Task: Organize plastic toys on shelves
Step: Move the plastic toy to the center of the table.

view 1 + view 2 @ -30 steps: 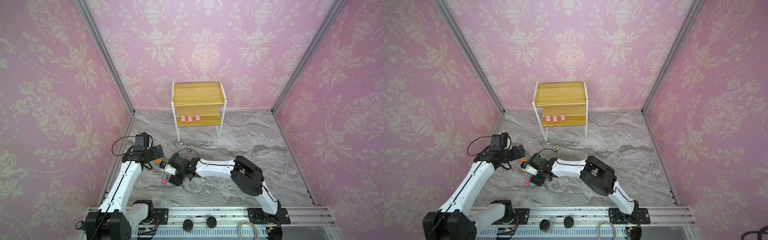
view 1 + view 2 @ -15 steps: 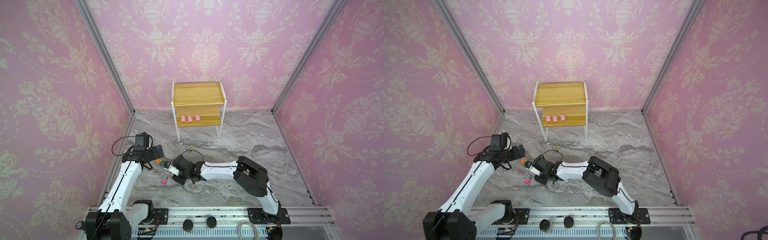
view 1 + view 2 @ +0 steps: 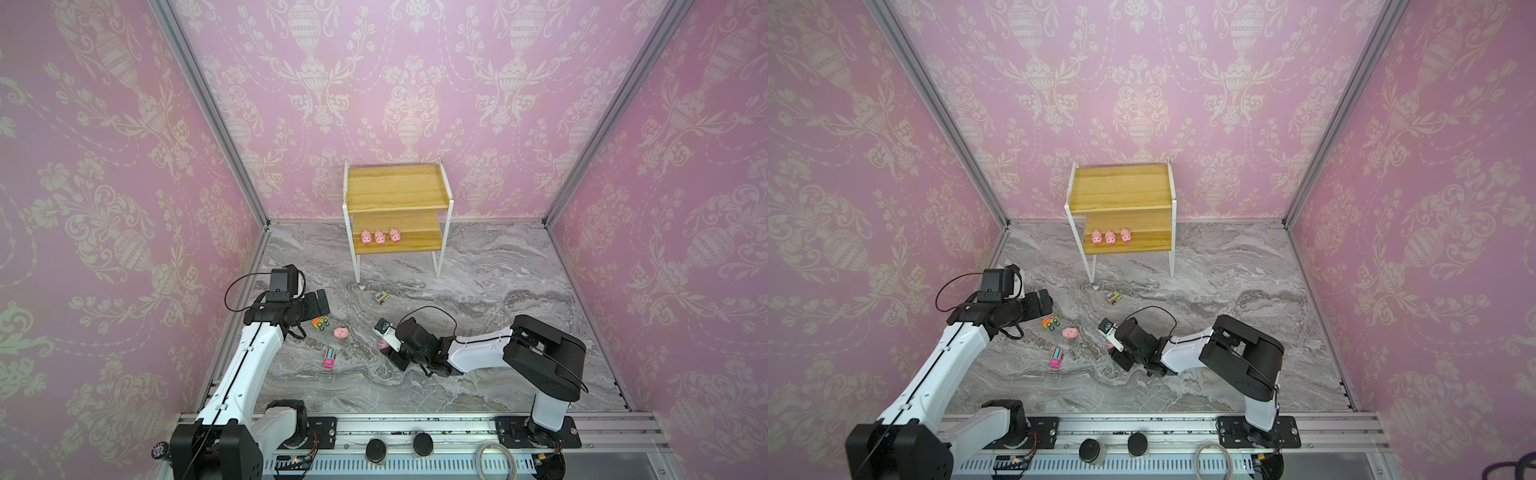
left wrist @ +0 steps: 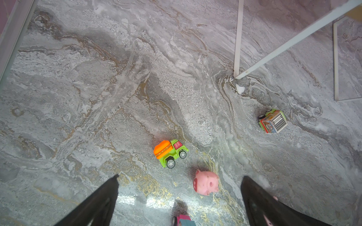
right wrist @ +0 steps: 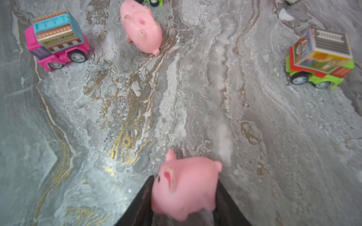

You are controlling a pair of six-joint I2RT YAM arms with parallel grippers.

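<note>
**Ana:** Where does the small two-tier rack (image 3: pixel 397 187) of yellowish wooden boards and thin white metal frame stand?

**Ben:** At the middle of the far edge of the grey marble-patterned tabletop (image 3: pixel 498 291). Three small pink plastic pig figures (image 3: pixel 380 237) sit in a row on its lower board, toward that board's left end.

**Ana:** What is the right gripper (image 5: pixel 184 187) doing?

**Ben:** Its two black fingers are opening on either side of a fourth pink pig (image 5: pixel 186 176). In both top views this happens toward the near edge, a little left of the middle. Whether the pig is clear of the surface cannot be told.

**Ana:** And the left gripper (image 4: pixel 180 177)?

**Ben:** Its fingers are spread wide with nothing between them. It hangs over the tabletop close to the left edge.

**Ana:** Which toys lie loose?

**Ben:**
- A fifth pink pig (image 3: pixel 341 332) lies just beside a tiny orange-and-green toy truck (image 3: pixel 321 323). Both are near the left gripper.
- A pink-and-blue toy truck (image 3: pixel 329 358) lies closer to the near edge.
- A brown-and-green toy truck (image 3: pixel 380 297) sits apart from these, near the rack's front left leg.
</note>
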